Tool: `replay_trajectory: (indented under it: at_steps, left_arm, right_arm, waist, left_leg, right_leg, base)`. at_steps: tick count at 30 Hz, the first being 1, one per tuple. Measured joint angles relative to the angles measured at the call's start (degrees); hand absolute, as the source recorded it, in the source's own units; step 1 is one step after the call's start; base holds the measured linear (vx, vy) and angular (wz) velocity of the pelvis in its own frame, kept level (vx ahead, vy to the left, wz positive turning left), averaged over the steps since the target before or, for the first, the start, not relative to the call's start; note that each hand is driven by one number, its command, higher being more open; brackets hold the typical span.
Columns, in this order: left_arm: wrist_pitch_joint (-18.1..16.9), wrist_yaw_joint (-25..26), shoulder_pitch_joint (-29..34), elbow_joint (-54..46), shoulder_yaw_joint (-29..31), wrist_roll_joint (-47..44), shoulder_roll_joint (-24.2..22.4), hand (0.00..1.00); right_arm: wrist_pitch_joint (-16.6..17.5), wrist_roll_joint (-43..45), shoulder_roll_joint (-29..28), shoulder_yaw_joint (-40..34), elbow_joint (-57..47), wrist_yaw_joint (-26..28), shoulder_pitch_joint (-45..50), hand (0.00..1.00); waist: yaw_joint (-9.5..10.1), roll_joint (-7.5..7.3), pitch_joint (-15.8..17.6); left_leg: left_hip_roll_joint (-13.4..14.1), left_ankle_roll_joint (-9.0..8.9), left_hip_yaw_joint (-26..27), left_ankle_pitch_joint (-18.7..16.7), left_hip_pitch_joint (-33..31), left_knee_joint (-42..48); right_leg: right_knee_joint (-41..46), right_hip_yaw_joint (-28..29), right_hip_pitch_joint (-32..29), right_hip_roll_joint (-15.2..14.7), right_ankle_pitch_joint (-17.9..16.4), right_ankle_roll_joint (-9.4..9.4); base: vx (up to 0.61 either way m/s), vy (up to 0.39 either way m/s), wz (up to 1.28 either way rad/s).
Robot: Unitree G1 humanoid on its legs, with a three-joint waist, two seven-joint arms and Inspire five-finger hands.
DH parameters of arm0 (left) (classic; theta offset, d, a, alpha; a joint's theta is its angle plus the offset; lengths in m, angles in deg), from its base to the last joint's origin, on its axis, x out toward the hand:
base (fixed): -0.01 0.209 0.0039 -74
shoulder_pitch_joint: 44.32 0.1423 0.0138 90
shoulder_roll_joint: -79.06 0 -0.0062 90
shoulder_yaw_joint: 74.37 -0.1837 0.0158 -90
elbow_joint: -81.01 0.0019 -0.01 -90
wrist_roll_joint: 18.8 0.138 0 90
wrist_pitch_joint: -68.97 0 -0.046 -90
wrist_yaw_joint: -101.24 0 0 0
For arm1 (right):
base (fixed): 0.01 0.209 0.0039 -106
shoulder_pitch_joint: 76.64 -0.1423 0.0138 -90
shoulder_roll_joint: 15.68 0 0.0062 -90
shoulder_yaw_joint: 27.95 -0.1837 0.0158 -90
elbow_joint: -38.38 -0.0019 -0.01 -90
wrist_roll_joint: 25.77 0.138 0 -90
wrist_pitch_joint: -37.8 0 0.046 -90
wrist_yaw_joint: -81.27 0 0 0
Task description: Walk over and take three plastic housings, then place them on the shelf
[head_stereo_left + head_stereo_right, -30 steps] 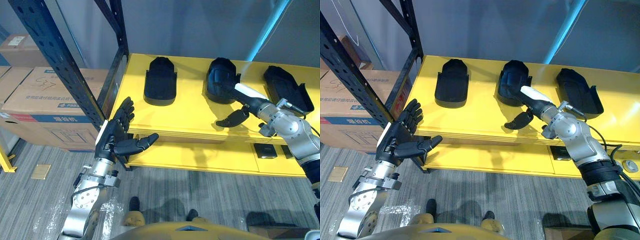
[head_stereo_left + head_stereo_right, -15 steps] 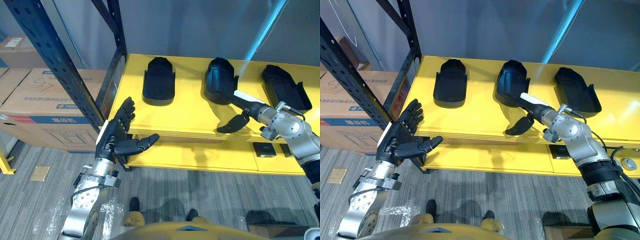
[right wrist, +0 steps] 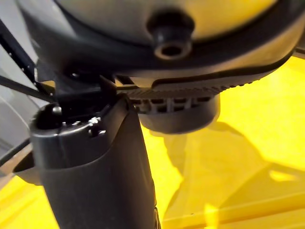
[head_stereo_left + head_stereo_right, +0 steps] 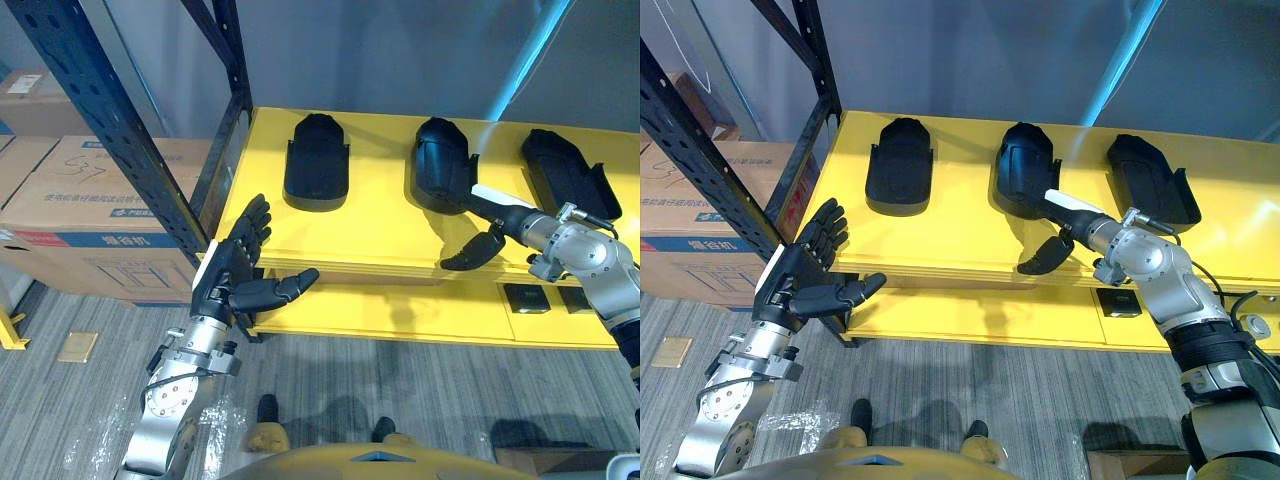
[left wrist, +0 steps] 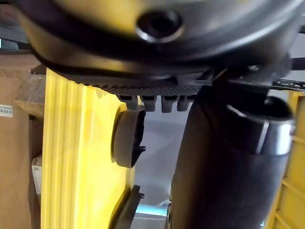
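Whether the right hand [image 4: 505, 213] touched the middle housing [image 4: 440, 165] was unclear; its fingers were straight, holding nothing. The left housing [image 4: 317, 160] and right housing [image 4: 565, 175] flanked it along the shelf's [image 4: 380, 235] rear edge. The left hand [image 4: 232, 272] was open, empty.

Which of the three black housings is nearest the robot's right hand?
The middle housing of the row: the right hand is by its near edge.

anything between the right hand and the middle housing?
Nothing visible. The right hand reaches, fingers straight, to the near edge of the middle housing on the yellow shelf; whether they touch is unclear.
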Motion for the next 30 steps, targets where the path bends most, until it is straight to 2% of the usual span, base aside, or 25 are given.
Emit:
replay_trajectory:
  at_steps: [3,9,24,27,30]
  left_arm:
    - [0.0,0.0,0.0,0.0,0.01,0.0,0.05,1.0]
    - [0.0,-0.05,0.01,0.01,0.08,0.0,0.18,1.0]
    - [0.0,-0.34,0.02,0.02,0.09,-0.01,1.22,1.0]
    - [0.0,-0.32,0.06,0.02,0.09,-0.01,1.22,1.0]
    - [0.0,-0.27,0.08,0.02,0.07,0.0,1.22,1.0]
  right_arm:
    - [0.01,0.0,0.33,-0.01,-0.1,0.03,0.05,1.0]
    - [0.01,-0.06,4.68,-0.08,-0.64,0.51,0.27,1.0]
    - [0.32,-0.2,7.01,-1.2,-1.82,2.29,2.63,1.0]
    - [0.85,-0.19,7.01,-1.2,-2.25,1.88,2.66,1.0]
    - [3.31,-1.32,7.01,-1.2,-2.78,-1.77,3.02,1.0]
  waist:
    - [0.02,-0.18,0.11]
    - [0.03,-0.46,0.34]
    - [-0.12,-0.62,0.48]
    - [-0.14,-0.62,0.48]
    - [-0.17,-0.61,0.49]
  left_leg:
    - [0.0,0.05,0.01,-0.06,0.01,0.0]
    - [0.0,0.05,0.07,-0.18,0.02,0.0]
    - [0.0,0.06,0.59,-0.32,0.34,-0.04]
    - [0.0,0.06,0.67,-0.32,0.38,-0.04]
    - [0.0,0.05,0.8,-0.38,0.37,-0.08]
  right_leg:
    - [0.0,0.02,0.01,0.0,0.0,0.0]
    - [0.0,0.11,0.0,0.0,-0.01,0.03]
    - [-0.01,0.63,-0.03,0.0,-0.01,0.05]
    - [-0.01,0.76,-0.06,0.0,-0.01,0.05]
    - [-0.01,0.92,-0.16,0.0,0.0,0.06]
  base:
    - [0.0,0.0,0.0]
    - [0.0,0.0,0.0]
    - [0.0,0.0,-0.01]
    - [0.0,0.0,0.0]
    - [0.0,0.0,0.0]
